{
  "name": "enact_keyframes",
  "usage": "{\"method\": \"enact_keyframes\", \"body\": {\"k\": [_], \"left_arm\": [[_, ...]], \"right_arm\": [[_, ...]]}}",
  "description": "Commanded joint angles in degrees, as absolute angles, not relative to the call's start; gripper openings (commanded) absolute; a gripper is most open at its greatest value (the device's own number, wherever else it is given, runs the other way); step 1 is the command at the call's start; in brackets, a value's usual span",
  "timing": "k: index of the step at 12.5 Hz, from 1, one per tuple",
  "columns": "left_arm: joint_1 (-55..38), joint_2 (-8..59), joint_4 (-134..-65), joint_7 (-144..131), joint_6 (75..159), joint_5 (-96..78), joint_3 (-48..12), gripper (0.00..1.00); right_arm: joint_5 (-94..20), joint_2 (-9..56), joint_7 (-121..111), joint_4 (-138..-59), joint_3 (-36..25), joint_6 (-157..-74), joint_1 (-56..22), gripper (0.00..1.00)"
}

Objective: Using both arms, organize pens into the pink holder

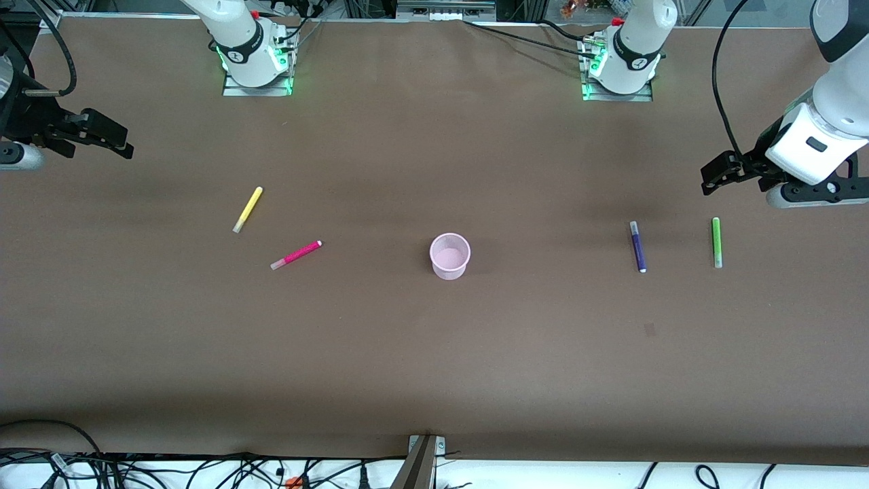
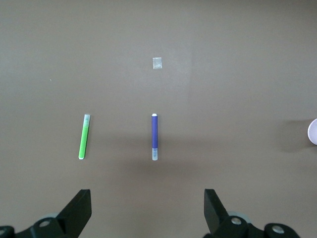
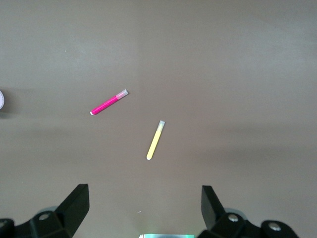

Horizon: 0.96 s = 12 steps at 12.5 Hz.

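Round tapered pink holder (image 1: 449, 256), upright

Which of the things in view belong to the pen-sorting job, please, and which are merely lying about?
Part of the job:
- yellow pen
- magenta pen
- purple pen
- green pen
- pink holder, standing empty between the two pairs
- left hand and right hand, both open, holding nothing

Just lying about:
- small pale patch on the table
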<state>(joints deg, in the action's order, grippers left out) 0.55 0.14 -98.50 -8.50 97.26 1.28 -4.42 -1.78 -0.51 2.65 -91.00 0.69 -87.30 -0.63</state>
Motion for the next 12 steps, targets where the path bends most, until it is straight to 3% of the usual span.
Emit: {"method": "enact_keyframes", "body": {"k": [1,12], "left_arm": [[0.8,1.3,-96.1,-7.8,95.0,1.9,-4.7,1.00],[0.8,1.4,-96.1,-7.7,94.3,1.9,-4.7,1.00]], "right_arm": [[-2.6,-0.4,3.0,-90.4,0.9,-87.0,-0.5,1.00],[-2.5,-0.2,2.4,-90.5,0.4,-86.9,-0.4,1.00]]}}
